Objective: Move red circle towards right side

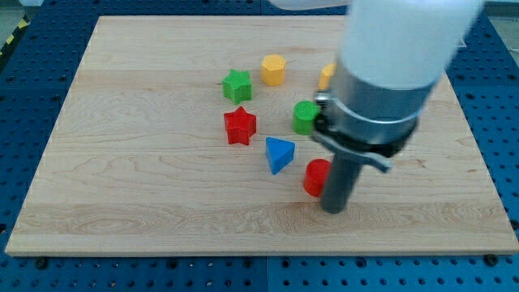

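The red circle (315, 177) sits on the wooden board (122, 162), low and right of centre, touching the left side of my rod. My tip (334, 208) rests on the board just below and to the right of it. I have no fingers or jaws here, only the rod, so nothing is grasped. The arm comes down from the view's top right, its pale housing blurred, partly hiding a green block (305, 117) and an orange block (327, 76). The blue triangle (279, 153) lies just left of the circle.

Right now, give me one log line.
my tip | touching red circle on its right | blue triangle left of circle | push not started
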Available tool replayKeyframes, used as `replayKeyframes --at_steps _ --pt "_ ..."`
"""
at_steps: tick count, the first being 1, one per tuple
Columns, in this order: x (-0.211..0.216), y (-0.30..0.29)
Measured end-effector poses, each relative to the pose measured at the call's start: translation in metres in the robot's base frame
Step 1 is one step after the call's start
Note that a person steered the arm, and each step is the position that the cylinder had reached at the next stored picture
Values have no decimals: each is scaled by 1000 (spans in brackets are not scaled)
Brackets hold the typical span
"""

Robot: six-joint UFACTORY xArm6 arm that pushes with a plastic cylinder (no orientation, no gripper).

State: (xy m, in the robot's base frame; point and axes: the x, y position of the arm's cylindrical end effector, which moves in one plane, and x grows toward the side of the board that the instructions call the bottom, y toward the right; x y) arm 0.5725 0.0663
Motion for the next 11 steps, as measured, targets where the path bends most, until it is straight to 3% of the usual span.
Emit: replayKeyframes --at_steps 2,11 --pt "0 -52" --pt "-27 -18"
